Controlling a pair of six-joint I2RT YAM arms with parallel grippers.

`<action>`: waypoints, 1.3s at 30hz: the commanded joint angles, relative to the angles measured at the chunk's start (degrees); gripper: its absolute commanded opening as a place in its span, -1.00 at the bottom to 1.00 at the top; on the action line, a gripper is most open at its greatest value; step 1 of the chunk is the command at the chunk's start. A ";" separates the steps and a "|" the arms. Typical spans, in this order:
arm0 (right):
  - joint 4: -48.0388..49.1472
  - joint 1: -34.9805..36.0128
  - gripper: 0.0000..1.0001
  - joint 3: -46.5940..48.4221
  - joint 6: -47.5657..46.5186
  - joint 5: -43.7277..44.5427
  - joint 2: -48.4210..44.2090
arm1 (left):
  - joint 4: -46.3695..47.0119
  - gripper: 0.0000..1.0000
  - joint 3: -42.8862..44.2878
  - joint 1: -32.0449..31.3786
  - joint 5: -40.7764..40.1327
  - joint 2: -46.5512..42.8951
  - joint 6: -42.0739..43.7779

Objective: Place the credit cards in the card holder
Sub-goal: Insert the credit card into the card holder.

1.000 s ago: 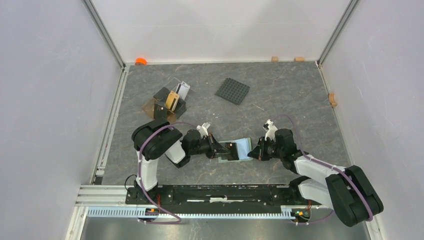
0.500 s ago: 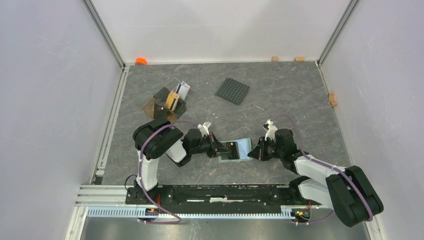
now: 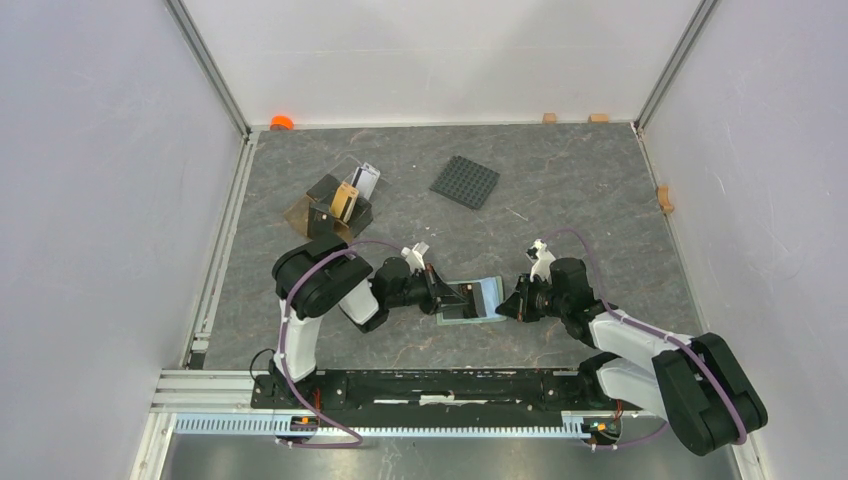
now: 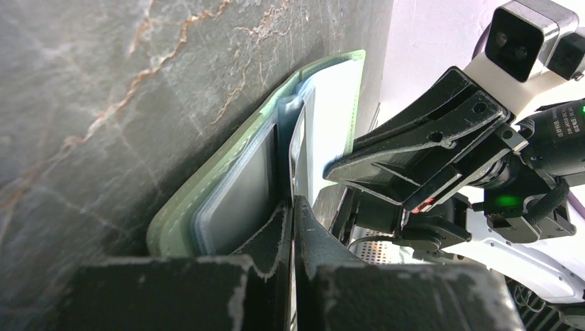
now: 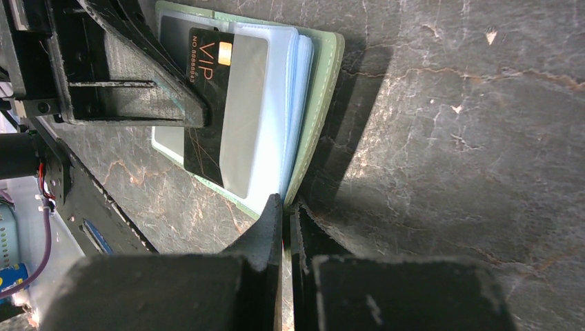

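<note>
Credit card (image 5: 207,117), thin, stiff, probably slick: best taken by its outer edge, as clenched in left jaws, partway into card holder (image 5: 276,110). Floppy holder rim pinched in right jaws.

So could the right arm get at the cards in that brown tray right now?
Probably not. Its jaws are shut on the edge of the card holder, the tray sits far across on the left arm's side, and that arm lies roughly between.
</note>
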 commanded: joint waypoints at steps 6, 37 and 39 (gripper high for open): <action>-1.09 0.40 -1.00 0.30 -0.55 -0.97 -1.34 | -8.03 -0.96 3.84 -2.95 -4.07 2.47 3.11; -6.21 -0.35 -1.00 0.53 -0.28 5.16 -7.37 | -32.63 -0.45 8.11 -3.13 -6.81 -6.76 13.67; -6.70 -0.40 -1.00 0.49 -0.36 6.03 -7.60 | -38.09 -0.33 9.07 -3.13 -8.42 -9.05 15.88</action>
